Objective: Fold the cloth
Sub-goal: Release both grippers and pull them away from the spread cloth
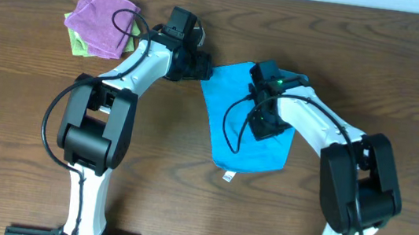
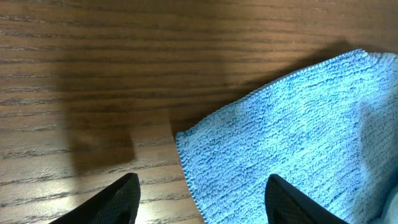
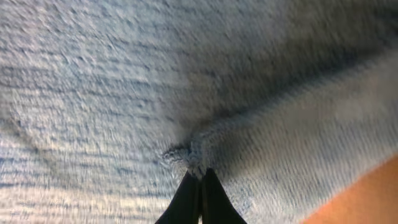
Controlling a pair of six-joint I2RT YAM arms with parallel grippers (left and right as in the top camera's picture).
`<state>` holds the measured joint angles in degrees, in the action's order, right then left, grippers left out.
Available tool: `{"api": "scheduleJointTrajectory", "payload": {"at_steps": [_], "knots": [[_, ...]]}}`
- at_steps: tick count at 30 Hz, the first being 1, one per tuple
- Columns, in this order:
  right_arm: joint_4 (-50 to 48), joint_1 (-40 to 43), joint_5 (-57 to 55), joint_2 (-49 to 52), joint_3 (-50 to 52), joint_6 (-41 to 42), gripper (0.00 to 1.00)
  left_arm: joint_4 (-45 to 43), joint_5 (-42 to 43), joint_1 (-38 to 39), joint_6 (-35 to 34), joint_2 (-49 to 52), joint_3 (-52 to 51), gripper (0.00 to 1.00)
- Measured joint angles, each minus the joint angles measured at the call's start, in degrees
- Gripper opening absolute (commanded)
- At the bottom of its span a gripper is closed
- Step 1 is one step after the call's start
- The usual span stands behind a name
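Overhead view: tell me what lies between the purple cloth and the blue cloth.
In the overhead view, the left gripper and its wrist lie between the purple cloth and the blue cloth, above bare wooden table.

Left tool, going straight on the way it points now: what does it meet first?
Most likely the cloth: its corner edge lies between the fingers of the open left tool, with bare table just beside it. Depth is unclear.

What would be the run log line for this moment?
left gripper: open, at cloth corner | right gripper: shut on cloth | fold: not done
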<state>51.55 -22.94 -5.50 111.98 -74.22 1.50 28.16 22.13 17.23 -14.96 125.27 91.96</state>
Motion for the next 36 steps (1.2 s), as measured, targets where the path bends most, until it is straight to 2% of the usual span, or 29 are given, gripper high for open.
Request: {"api": "scheduleJointTrajectory", "payload": {"at_steps": [9, 22, 23, 24, 25, 26, 27, 29, 31, 33, 36], "knots": [[10.0, 0.0, -3.9, -10.4, -0.1, 12.1, 0.01, 0.3, 1.0, 0.0, 0.0, 0.0, 0.0, 0.65], [27.9, 0.4, -15.7, -10.9, -0.1, 39.2, 0.02, 3.3, 4.5, -1.1, 0.0, -1.2, 0.0, 0.65], [29.2, 0.6, -16.1, -10.9, -0.1, 40.8, 0.09, 3.6, 4.5, -1.4, 0.0, -1.7, 0.0, 0.65], [30.3, 1.0, -16.4, -10.9, 0.0, 42.4, 0.21, 3.9, 4.5, -1.7, 0.0, -2.3, 0.0, 0.66], [31.1, 1.2, -16.6, -10.9, 0.0, 44.0, 0.34, 4.5, 4.5, -2.1, 0.0, -3.1, 0.0, 0.66], [32.1, 1.5, -16.8, -10.9, 0.2, 45.5, 0.55, 5.1, 4.5, -2.4, 0.0, -3.9, 0.0, 0.66], [32.8, 1.8, -16.9, -10.9, 0.4, 46.5, 0.66, 5.4, 4.5, -2.6, 0.0, -4.5, 0.0, 0.67], [34.1, 2.2, -17.0, -10.9, 1.2, 48.0, 0.76, 6.4, 4.5, -3.1, 0.0, -5.9, 0.0, 0.71], [34.6, 2.7, -16.9, -10.9, 1.8, 49.4, 0.81, 7.7, 4.5, -3.5, 0.2, -7.2, 0.1, 0.8], [33.9, 3.1, -16.7, -10.9, 1.9, 49.9, 0.88, 8.6, 4.5, -3.9, 0.5, -8.1, 0.1, 0.97], [28.6, 3.8, -14.3, -12.8, 2.1, 46.4, 0.95, 11.6, 5.1, -4.6, 0.1, -8.9, 0.3, 0.95]]}}
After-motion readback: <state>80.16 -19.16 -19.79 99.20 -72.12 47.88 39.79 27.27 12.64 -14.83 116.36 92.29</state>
